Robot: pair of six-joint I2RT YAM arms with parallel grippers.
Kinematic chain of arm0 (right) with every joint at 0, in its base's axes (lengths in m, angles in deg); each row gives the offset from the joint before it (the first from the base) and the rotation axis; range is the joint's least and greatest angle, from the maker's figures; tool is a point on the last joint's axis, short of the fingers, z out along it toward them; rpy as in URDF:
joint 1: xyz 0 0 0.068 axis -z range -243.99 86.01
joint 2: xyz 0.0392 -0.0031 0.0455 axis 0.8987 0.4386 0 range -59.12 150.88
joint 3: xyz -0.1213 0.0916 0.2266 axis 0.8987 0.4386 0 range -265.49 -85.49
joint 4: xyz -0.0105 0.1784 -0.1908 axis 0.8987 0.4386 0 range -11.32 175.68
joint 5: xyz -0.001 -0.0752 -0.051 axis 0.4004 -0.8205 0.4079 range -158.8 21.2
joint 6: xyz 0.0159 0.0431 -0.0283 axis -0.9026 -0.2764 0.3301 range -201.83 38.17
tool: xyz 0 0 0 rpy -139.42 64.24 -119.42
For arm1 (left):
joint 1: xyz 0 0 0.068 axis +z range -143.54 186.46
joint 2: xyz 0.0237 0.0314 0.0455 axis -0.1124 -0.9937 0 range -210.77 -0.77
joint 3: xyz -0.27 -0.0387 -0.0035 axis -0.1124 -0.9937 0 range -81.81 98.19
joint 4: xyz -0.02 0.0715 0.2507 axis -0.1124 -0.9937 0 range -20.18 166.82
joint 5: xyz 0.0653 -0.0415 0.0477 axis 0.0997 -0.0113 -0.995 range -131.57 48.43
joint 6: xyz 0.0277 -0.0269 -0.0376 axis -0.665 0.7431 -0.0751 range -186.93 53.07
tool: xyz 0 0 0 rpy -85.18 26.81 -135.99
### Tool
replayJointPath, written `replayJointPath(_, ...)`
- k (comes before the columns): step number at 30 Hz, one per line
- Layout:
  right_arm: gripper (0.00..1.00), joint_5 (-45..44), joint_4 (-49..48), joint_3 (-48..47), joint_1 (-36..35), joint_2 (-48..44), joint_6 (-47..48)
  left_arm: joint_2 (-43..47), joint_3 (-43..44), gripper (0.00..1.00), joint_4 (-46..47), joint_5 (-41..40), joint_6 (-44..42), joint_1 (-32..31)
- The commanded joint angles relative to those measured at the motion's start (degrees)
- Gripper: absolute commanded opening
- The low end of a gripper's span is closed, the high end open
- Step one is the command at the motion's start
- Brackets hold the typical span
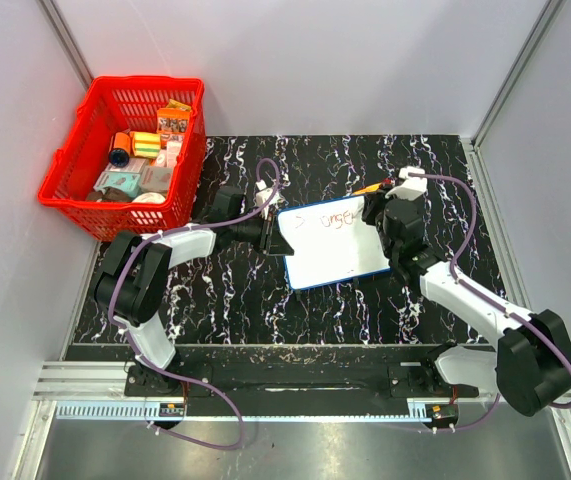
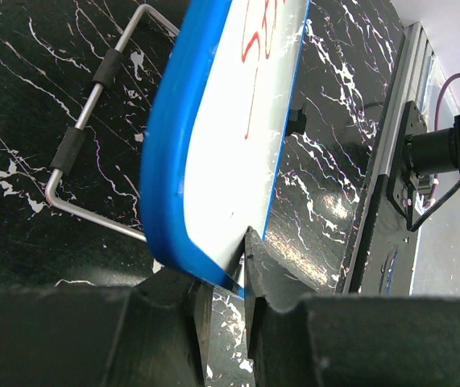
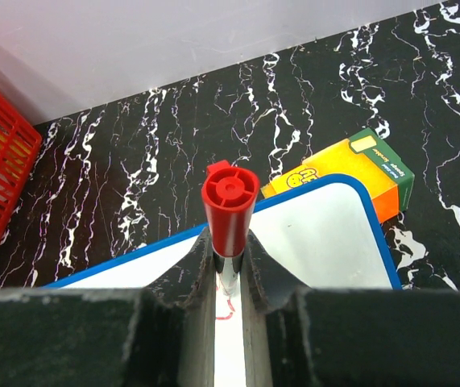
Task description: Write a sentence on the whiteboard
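Blue-framed white rectangular whiteboard (image 1: 333,243) sits at frame centre on black marble table (image 1: 265,310). Left gripper (image 2: 228,278) jaws pinch its left edge. Right gripper (image 3: 230,278) jaws clamp a red-capped marker (image 3: 230,197) at the red scrawled sentence (image 1: 337,218) along the board's top.

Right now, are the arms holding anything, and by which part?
The left jaws pinch the whiteboard by its blue-framed edge; the right jaws grip a red marker by its barrel, just below its wide red end.

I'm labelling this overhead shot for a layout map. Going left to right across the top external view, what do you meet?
Red basket → left gripper → whiteboard → right arm. The right gripper and orange box overlap the board's right end, so they are left out.
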Motion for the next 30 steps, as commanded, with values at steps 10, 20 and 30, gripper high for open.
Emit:
replayJointPath(10,0.00,-3.4,-3.5,-3.3,0.9,0.2,1.0,-1.3,-0.5,0.00,-3.0,-8.2,-7.2,-0.9)
replayJointPath(20,0.00,-4.0,-3.8,-3.5,1.1,0.1,0.9,-1.3,-0.5,0.00,-3.0,-8.3,-7.2,-0.9)
replayJointPath(30,0.00,-4.8,-2.5,-2.3,1.6,0.0,0.7,-1.3,-0.5,0.00,-3.0,-8.3,-7.2,-0.9)
